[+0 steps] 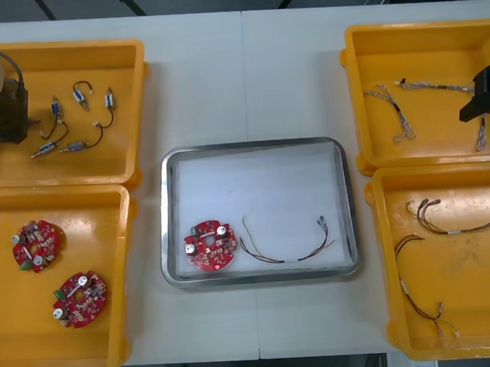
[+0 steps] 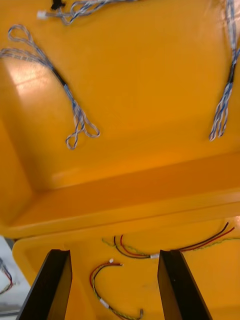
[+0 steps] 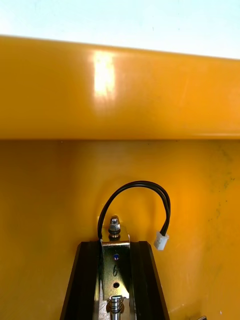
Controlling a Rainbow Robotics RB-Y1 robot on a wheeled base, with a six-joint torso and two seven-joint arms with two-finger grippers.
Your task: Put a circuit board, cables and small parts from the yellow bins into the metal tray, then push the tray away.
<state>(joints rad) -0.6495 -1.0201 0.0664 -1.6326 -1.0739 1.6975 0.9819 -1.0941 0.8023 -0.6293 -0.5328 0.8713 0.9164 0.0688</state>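
My left gripper (image 3: 116, 246) is shut on a small metal part (image 3: 115, 257) with a looped black cable (image 3: 135, 186), held over the floor of the far-left yellow bin (image 1: 125, 99). In the front view that gripper (image 1: 11, 118) is at the bin's left end, beside other small metal parts (image 1: 74, 145). My right gripper (image 2: 115, 256) is open and holds nothing above the far-right bin (image 1: 364, 95), near twisted blue and white cables (image 2: 70, 102). The metal tray (image 1: 172, 212) holds a red circuit board (image 1: 210, 245) and a red and yellow cable (image 1: 285, 249).
Two more circuit boards (image 1: 38, 245) lie in the near-left bin (image 1: 122, 272). Red and yellow cables (image 1: 452, 215) lie in the near-right bin (image 1: 382, 250). Bare table (image 1: 243, 77) stretches beyond the tray.
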